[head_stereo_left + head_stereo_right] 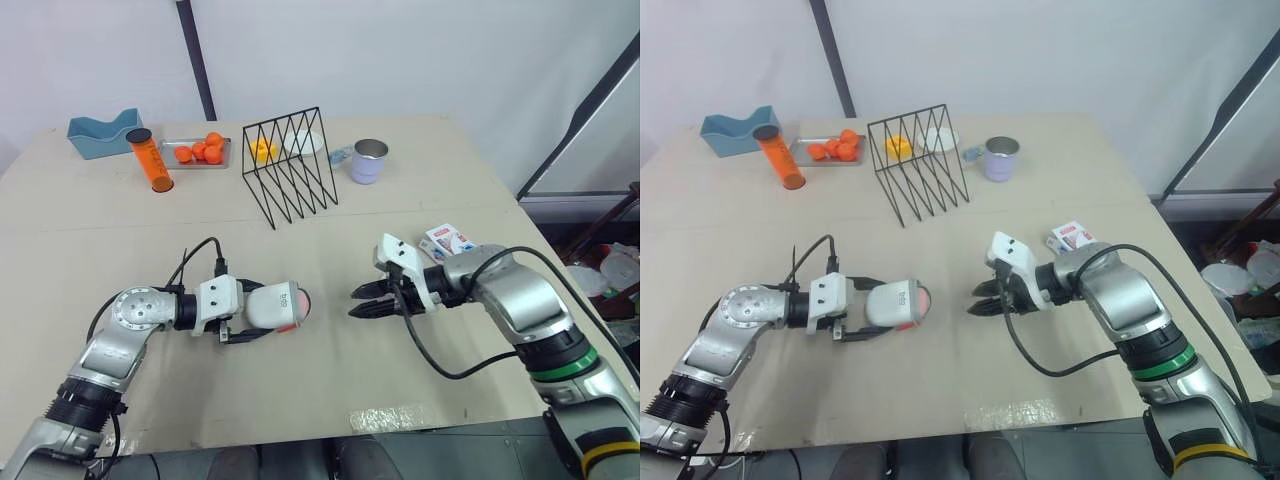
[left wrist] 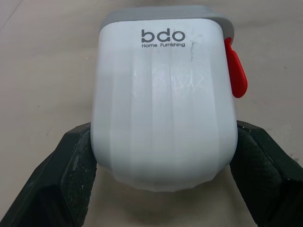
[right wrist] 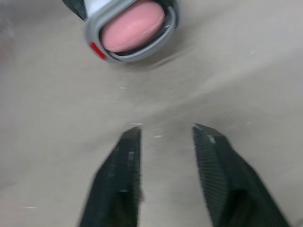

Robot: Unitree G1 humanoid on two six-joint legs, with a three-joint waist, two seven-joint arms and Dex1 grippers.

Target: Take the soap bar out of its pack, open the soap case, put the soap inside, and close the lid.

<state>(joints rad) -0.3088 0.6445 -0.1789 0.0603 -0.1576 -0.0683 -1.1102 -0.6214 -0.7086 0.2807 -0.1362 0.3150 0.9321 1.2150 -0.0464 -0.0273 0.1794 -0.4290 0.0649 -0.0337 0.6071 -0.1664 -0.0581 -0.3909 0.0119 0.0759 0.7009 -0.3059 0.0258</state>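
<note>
A: What sits nearest?

B: The left claw, low over the surface on the left. It is closed on the case, one black finger pressed to each of its side walls.

A: How does the case lie?

B: On its side, white body toward the wrist, grey rim and red latch at the far end. That end faces the right claw.

A: And the soap?

B: The pink soap sits inside the case, framed by the grey rim. I cannot tell whether a lid covers it.

A: The right claw?

B: Empty, its fingers a narrow gap apart, pointing at the case from the right. It is near the case but apart from it.

A: The pack?

B: The pack lies flat behind the right arm, near the surface's right edge.

A: Farther back?

B: A black wire rack stands mid-surface, with a mug just right of it. To the left lie a tray of oranges, an orange tube and a blue bin.
</note>
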